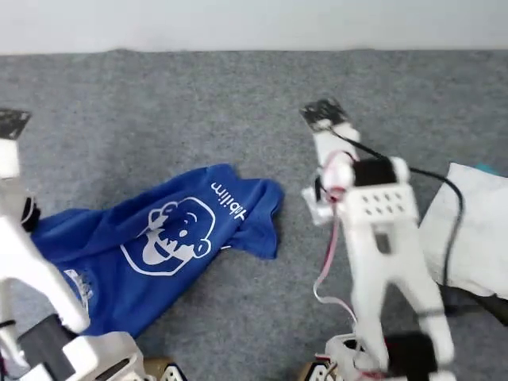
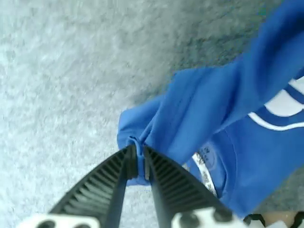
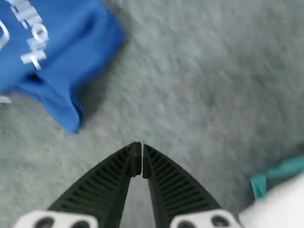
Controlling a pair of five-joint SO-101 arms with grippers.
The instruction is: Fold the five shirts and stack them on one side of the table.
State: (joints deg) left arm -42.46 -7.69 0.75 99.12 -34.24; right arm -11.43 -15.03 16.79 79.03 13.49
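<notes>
A blue shirt (image 1: 171, 246) with a white printed face lies spread and rumpled on the grey table (image 1: 198, 103), left of centre. My left gripper (image 2: 137, 152) is shut on a bunched fold at the edge of the blue shirt (image 2: 228, 118), near its neck label. The left arm (image 1: 24, 262) stands at the shirt's left end. My right gripper (image 3: 137, 148) is shut with nothing in it, hanging over bare grey cloth. One corner of the blue shirt (image 3: 52, 57) lies beyond it. The right arm (image 1: 373, 214) stands right of the shirt.
A folded white garment (image 1: 468, 230) lies at the table's right edge with a teal one (image 1: 486, 169) peeking out beside it; both also appear as white cloth (image 3: 280, 209) and a teal strip (image 3: 275, 176) near the right gripper. The table's far half is bare grey cloth.
</notes>
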